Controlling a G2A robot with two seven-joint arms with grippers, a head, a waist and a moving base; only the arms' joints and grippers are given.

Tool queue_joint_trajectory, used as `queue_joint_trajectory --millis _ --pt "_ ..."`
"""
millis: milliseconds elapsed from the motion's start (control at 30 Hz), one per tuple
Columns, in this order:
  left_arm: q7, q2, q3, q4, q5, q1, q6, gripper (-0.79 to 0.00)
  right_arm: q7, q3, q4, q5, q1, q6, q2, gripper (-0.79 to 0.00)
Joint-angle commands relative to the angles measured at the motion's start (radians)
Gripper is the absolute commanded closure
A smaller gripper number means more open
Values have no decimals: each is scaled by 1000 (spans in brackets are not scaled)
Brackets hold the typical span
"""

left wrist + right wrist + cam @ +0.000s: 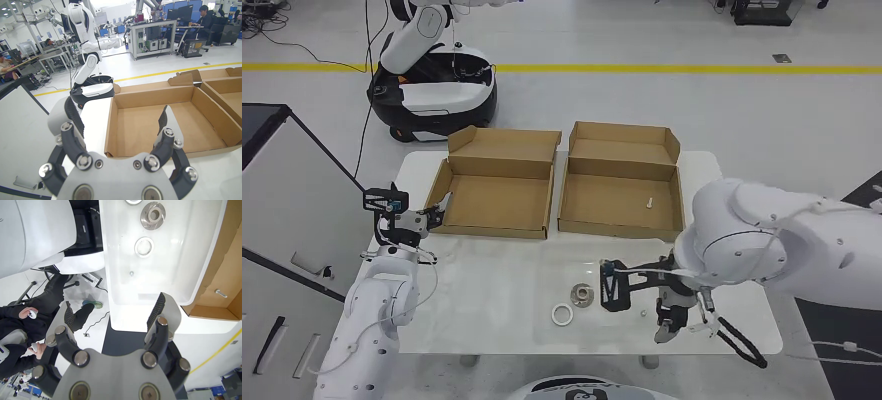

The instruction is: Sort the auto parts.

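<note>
A white table (492,290) stood on a pale workshop floor (692,100) crossed by a yellow line (642,68), with two open cardboard boxes side by side along its far edge. By my judgement the sorting had barely begun. A flanged metal hub (153,215), a clear ring (144,247) and a small screw (131,273) lay loose in a shallow tray on the table towards its front edge, and a white ring (562,315) lay just beside the hub. Only one bolt (220,293) lay in the right box (592,200); the left box (151,89) held nothing. The right gripper (114,298) hung over the table near the screw, its jaws spread wide and empty. The left gripper (117,103) hovered at the left box's near corner, likewise wide open and gripping nothing.
</note>
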Motion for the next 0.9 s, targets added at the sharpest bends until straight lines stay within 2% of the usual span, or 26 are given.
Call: queue_joint_trajectory --millis 0,200,467,600,867 --pt "0 0 0 0 0 0 0 -785 0 0 6 -38 -21 6 -4 -785" --pt "0 0 0 0 0 0 0 -785 0 0 40 -159 -84 18 -18 -785" --pt "0 0 0 0 0 0 0 -785 0 0 97 -241 -130 25 -51 -785" --pt "0 0 0 0 0 0 0 -785 0 0 118 -254 -141 24 -68 -785" --pt "0 0 0 0 0 0 0 -785 0 0 118 -254 -141 24 -68 -785"
